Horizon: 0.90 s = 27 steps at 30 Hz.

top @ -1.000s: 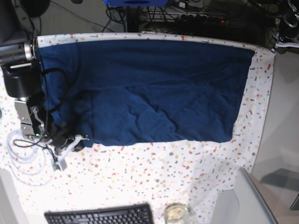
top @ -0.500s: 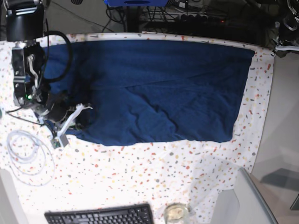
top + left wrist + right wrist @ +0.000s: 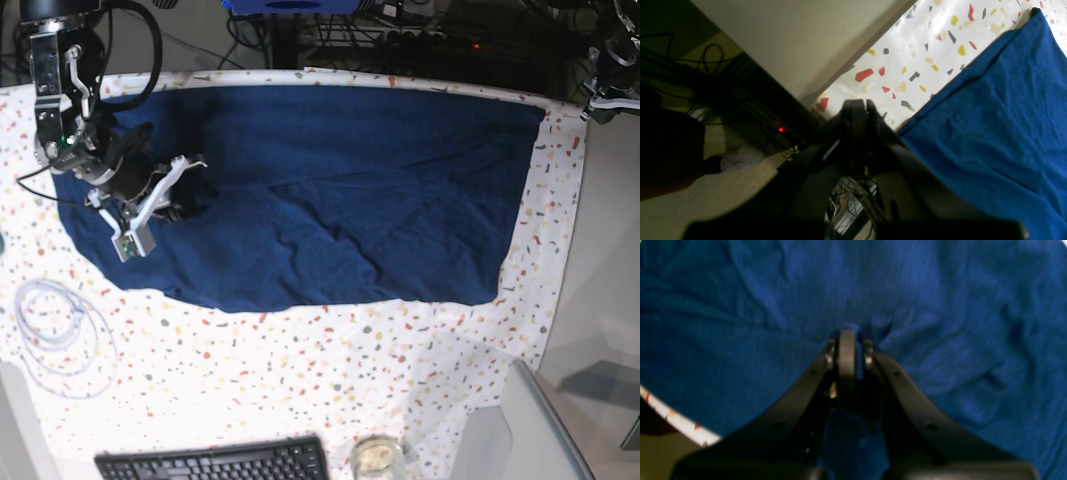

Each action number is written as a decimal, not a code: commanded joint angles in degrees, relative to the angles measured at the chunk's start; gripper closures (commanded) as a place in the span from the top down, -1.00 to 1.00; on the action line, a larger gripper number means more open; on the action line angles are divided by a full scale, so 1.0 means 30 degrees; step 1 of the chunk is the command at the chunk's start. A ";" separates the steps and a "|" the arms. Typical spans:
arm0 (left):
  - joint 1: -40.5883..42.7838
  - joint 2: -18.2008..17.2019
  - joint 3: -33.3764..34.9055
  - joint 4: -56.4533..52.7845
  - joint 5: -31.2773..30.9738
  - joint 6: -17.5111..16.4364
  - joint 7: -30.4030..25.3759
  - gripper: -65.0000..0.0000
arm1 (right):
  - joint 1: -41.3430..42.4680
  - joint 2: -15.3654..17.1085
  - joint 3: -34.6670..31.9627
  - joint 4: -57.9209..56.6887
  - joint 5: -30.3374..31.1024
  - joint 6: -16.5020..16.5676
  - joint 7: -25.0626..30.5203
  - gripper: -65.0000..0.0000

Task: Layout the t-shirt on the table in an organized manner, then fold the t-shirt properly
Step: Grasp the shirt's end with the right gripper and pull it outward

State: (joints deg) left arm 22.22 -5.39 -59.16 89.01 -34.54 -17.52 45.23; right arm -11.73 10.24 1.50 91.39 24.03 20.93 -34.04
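Base view: the right claw [image 3: 185,205], clamped on a fold of the shirt [image 3: 340,190], has travelled from the near-left edge of the bench [image 3: 300,380] up toward 10 o'clock within the last second. The sleeve end that lay bunched by the near hem a moment ago now is pulled out and spread wider toward the left. I judge this a spreading of the left end outward, so layout looks still under way. The shirt is a broad navy rectangle across the far half of the bench, soft and creased, with ridges near its middle. A coiled white cable [image 3: 55,320] lies at 8 o'clock, a black keyboard [image 3: 215,462] at 6.

Left wrist view: the left claw [image 3: 858,106] has its tips together, holding nothing, off the bench corner. The shirt's straight hem edge [image 3: 973,73] lies flat on the flecked white cloth.

Right wrist view: the tips are pinched on a small tuck of navy knit, finely ribbed, with wrinkles fanning out from the pinch.
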 commanded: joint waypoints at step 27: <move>0.0228 -0.0241 -0.0106 0.0293 -0.0221 -0.0036 -0.0294 -1.00 | 0.4070 0.0235 -0.5173 0.0319 0.0209 0.0218 0.0373 -1.00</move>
State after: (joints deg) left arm 22.37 -5.21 -59.16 89.01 -34.72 -17.52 45.43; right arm -0.45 10.87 -14.24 91.48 23.79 21.37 -34.35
